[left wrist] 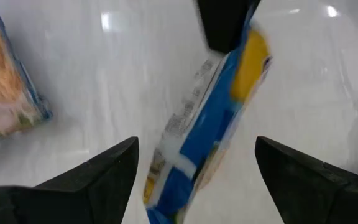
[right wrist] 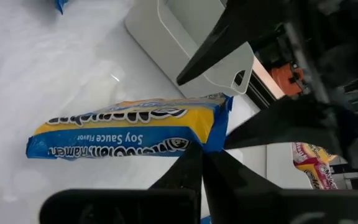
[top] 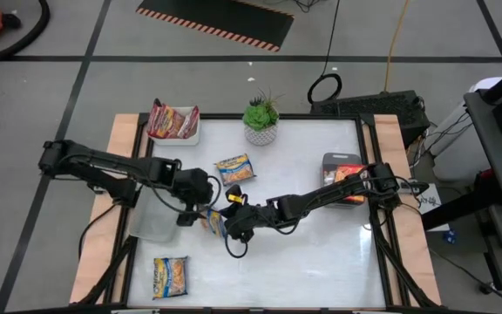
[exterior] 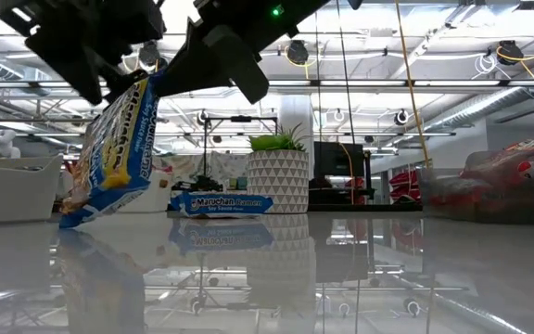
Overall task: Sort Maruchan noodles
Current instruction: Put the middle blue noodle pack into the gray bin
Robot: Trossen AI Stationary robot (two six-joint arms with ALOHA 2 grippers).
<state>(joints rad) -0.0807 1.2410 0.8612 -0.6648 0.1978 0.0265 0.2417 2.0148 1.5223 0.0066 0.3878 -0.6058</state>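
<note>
- High view: right pincer (top: 227, 223) clamped on a blue-and-yellow crinkly ramen packet (top: 213, 221), lifted mid-counter.
- Left pincer (top: 193, 209) spread wide just beside it, holding nothing.
- Sorted: red packets (top: 172, 121) far-left, orange ones (top: 347, 175) right.
- Left loose: blue packets centre (top: 234, 168) and near-left (top: 170, 276).

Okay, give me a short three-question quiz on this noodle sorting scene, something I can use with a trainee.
1. True or false: the right gripper is shut on the blue-and-yellow packet.
2. How do the left gripper's jaws stand? A) open, either side of the hanging packet; B) shut on it; C) out of view.
3. Fill in: the pink-red packets lie in the ___ tray at the table's far left corner.

Key
1. True; it holds the packet by one edge, above the table.
2. A.
3. White.
</note>
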